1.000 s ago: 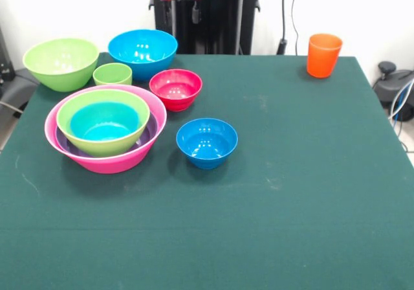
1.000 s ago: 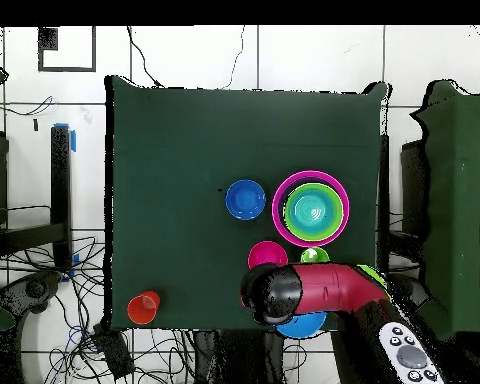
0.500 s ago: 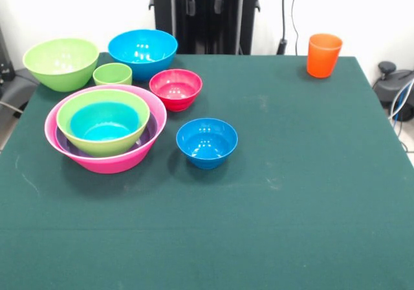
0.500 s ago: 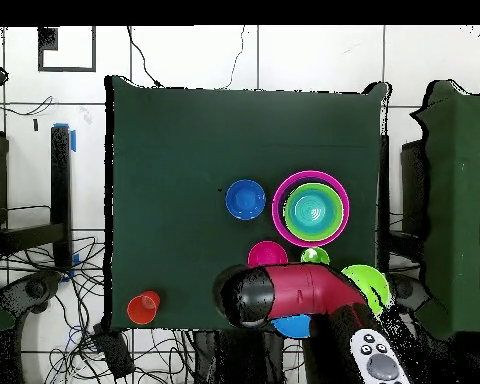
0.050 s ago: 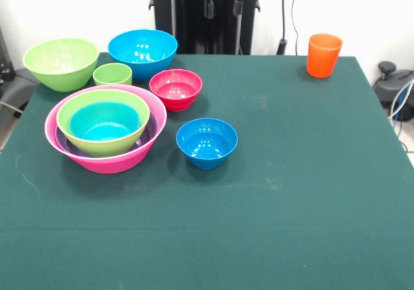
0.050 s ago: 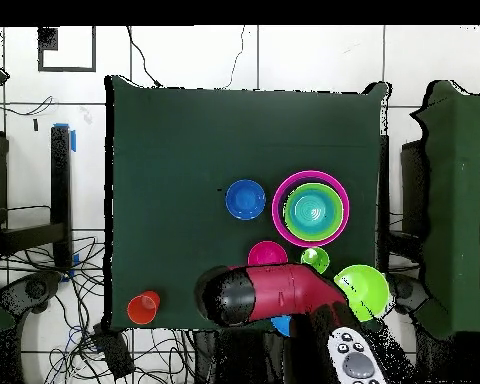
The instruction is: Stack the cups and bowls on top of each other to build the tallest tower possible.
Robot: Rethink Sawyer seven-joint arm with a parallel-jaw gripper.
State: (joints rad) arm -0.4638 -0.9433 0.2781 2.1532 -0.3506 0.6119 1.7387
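A pink bowl (image 5: pixel 111 164) at the left holds a nested purple bowl (image 5: pixel 151 131), a lime-green bowl (image 5: pixel 102 149) and a teal bowl (image 5: pixel 103 123); from above this stack (image 6: pixel 311 209) shows as rings. Behind it stand a large lime-green bowl (image 5: pixel 61 62), the lime-green cup (image 5: pixel 112 74), a large blue bowl (image 5: pixel 142 50) and a red bowl (image 5: pixel 175 88). A small blue bowl (image 5: pixel 207 142) sits alone. The orange cup (image 5: pixel 323 55) is at the far right corner. My gripper (image 5: pixel 223 5) hangs open at the top edge, holding nothing, well above the table.
In the overhead view the red arm (image 6: pixel 269 293) lies over the table's bottom edge and covers most of the large blue bowl (image 6: pixel 281 325). The orange cup (image 6: pixel 144 307) is to its left. Cables and chairs surround the table.
The arm has swung sideways along the table's edge: right in the front view, left in the overhead view, uncovering the large lime-green bowl. No cup or bowl has moved.
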